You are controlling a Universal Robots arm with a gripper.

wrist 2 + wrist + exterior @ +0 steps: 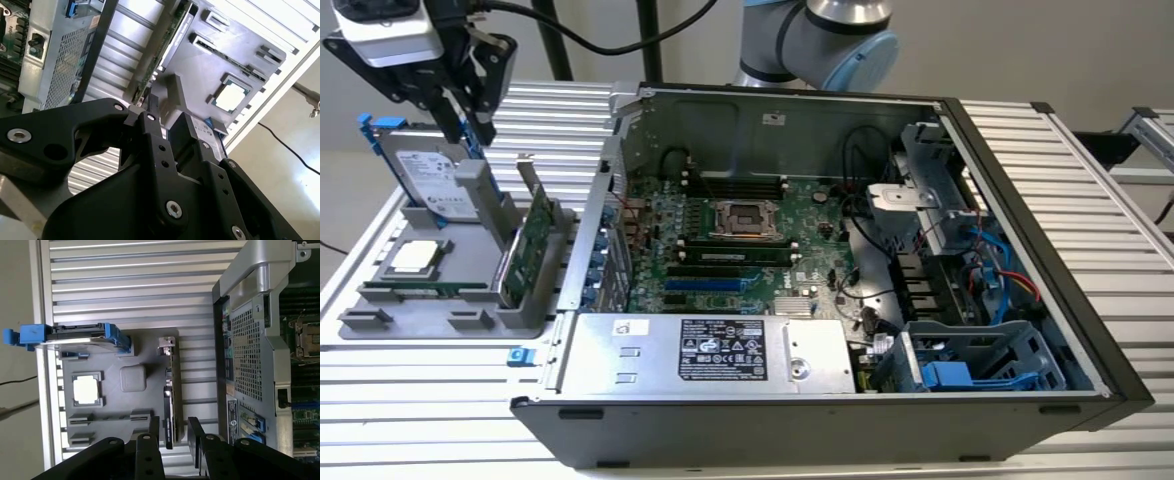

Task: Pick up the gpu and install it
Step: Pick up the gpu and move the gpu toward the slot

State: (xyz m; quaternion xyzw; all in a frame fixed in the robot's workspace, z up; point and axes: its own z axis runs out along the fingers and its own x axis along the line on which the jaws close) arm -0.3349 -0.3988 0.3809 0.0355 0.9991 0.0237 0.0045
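The gpu stands on edge in a slot of the grey holder at the exterior view's left, green board showing and its silver bracket pointing up. My gripper hangs open and empty well above the holder, apart from the card. In the first wrist view the gpu is seen edge-on, lined up between my black fingers, with the gripper open. In the second wrist view the gripper is in front, and the card's edge lies beyond it.
A silver hard drive in a blue frame stands in the holder beside the gpu, and a processor chip lies flat on it. The open computer case lies to the right, showing its motherboard, blue slots and power supply.
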